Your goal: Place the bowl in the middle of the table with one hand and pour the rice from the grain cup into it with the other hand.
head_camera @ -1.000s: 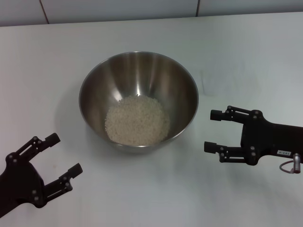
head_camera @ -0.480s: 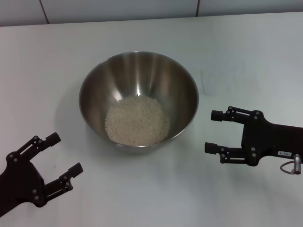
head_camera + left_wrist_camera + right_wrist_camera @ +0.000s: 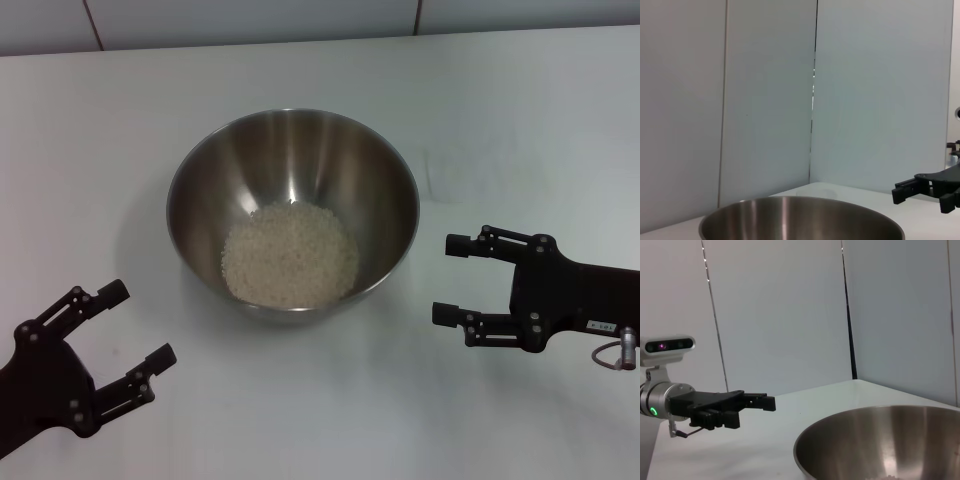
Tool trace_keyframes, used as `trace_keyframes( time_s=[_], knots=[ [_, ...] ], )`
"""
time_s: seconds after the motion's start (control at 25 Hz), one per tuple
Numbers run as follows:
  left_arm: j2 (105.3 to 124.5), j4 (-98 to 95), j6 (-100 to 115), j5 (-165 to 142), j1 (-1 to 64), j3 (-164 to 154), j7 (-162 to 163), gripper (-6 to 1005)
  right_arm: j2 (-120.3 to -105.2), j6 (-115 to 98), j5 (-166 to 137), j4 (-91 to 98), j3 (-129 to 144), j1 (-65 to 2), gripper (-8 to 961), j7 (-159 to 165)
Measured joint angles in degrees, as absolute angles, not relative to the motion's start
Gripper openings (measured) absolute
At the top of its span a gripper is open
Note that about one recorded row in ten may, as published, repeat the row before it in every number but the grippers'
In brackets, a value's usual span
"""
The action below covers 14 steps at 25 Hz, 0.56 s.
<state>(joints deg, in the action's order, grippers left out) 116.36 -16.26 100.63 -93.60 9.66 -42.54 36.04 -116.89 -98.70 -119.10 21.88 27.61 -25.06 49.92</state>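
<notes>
Bowl of rice set mid-worktop, both grippers empty beside it.

The steel bowl [image 3: 293, 212] is seen standing upright near the middle of the white worktop [image 3: 520, 110], with the rice [image 3: 289, 255] heaped in its bottom. The left gripper [image 3: 125, 335] is held toward the near left corner, jaws spread and holding nothing. The right gripper [image 3: 451, 278] is held toward the right edge, just beside the bowl without touching, jaws likewise spread and empty.

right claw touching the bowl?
Apart. The head view shows bare table between the right claw and the bowl; it's open and holds nothing.
</notes>
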Motion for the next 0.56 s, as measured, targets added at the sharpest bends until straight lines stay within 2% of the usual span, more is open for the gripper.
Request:
trace_keyframes(
  time_s=[0.56],
  knots=[
    [116.37, -16.26, 100.63, -93.69, 9.67, -42.54, 36.04, 842, -116.89, -98.87, -119.09, 21.89, 27.69, -25.02, 816, 49.92]
  ],
)
